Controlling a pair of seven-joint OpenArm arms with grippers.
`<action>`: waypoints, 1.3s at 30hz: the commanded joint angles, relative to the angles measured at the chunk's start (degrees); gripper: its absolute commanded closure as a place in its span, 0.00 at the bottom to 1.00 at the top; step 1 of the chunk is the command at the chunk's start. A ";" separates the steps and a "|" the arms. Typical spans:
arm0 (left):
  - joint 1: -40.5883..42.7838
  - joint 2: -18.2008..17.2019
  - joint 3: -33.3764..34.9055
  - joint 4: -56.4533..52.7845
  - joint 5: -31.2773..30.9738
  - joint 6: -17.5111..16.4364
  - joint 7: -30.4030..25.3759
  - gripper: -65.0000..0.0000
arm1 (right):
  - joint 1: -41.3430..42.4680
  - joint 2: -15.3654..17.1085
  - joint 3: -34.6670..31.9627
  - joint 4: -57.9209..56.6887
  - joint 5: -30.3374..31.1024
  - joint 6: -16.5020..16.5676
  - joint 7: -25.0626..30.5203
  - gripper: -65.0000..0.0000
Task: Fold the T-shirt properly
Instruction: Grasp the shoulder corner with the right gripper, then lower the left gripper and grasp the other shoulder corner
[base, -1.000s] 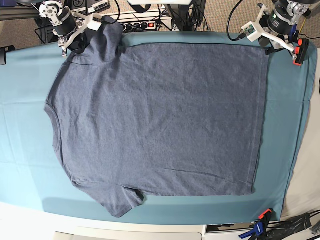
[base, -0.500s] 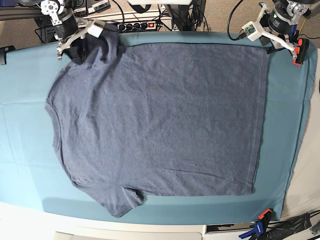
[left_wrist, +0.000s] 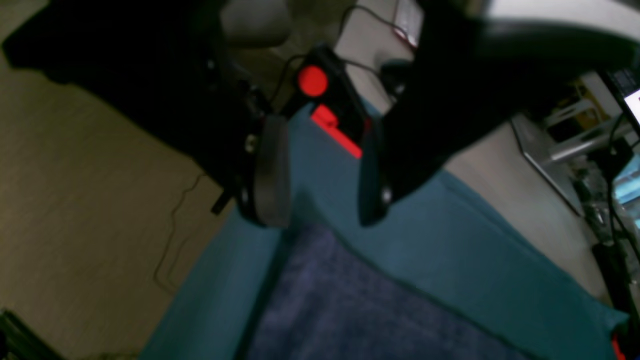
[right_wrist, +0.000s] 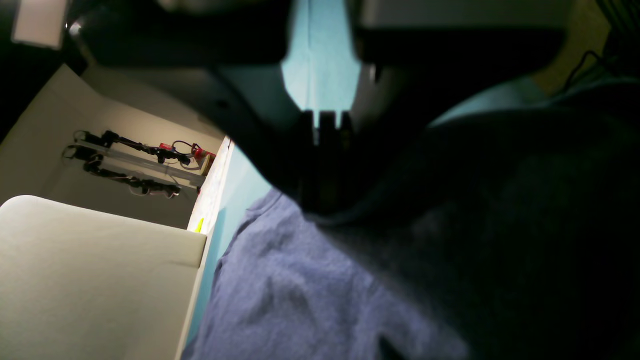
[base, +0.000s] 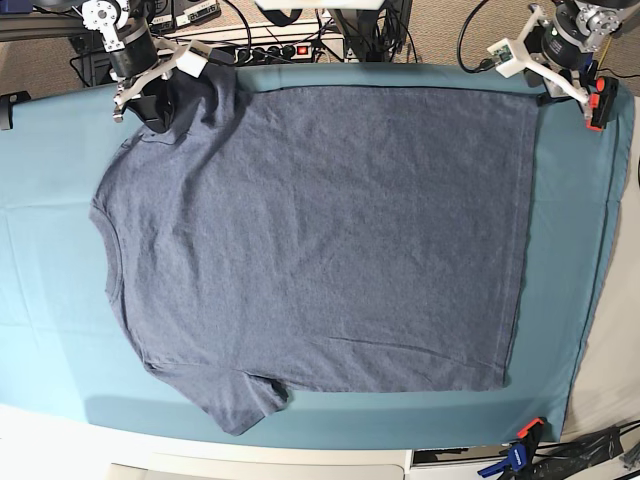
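Note:
The T-shirt (base: 320, 230) lies spread flat with its plain slate-blue side up, collar to the left and hem to the right. At its far left sleeve my right gripper (base: 150, 105) is shut on the bunched, lifted cloth. The right wrist view shows that gripper (right_wrist: 325, 135) closed, with dark folds of the T-shirt (right_wrist: 280, 300) hanging below it. My left gripper (base: 548, 97) hovers at the far right hem corner. In the left wrist view it (left_wrist: 320, 200) stands open over bare teal cloth, and the T-shirt corner (left_wrist: 350, 310) lies just below the fingertips, untouched.
A teal table cloth (base: 50, 250) covers the table. A red-and-black clamp (base: 597, 105) grips its far right edge, close behind my left gripper, and shows as the clamp (left_wrist: 330, 120) between the fingers. Another clamp (base: 520, 445) sits at the near right. A power strip (base: 290, 48) and cables lie behind the table.
My right gripper has pulled the far sleeve a little toward the front, bunching it. My left gripper has opened wider and drawn slightly back from the hem corner.

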 joint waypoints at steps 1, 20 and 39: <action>0.37 -0.76 -0.15 0.39 1.55 0.94 -0.39 0.62 | 0.02 0.66 0.24 0.96 -0.52 -1.09 -0.02 1.00; -5.88 -0.72 16.26 -8.94 14.03 13.51 2.91 0.62 | 0.20 0.66 0.24 0.96 -1.62 -1.16 0.24 1.00; -11.39 -3.89 23.06 -10.32 18.10 15.15 8.55 0.62 | 0.35 0.66 0.24 0.96 -1.60 -1.16 0.22 1.00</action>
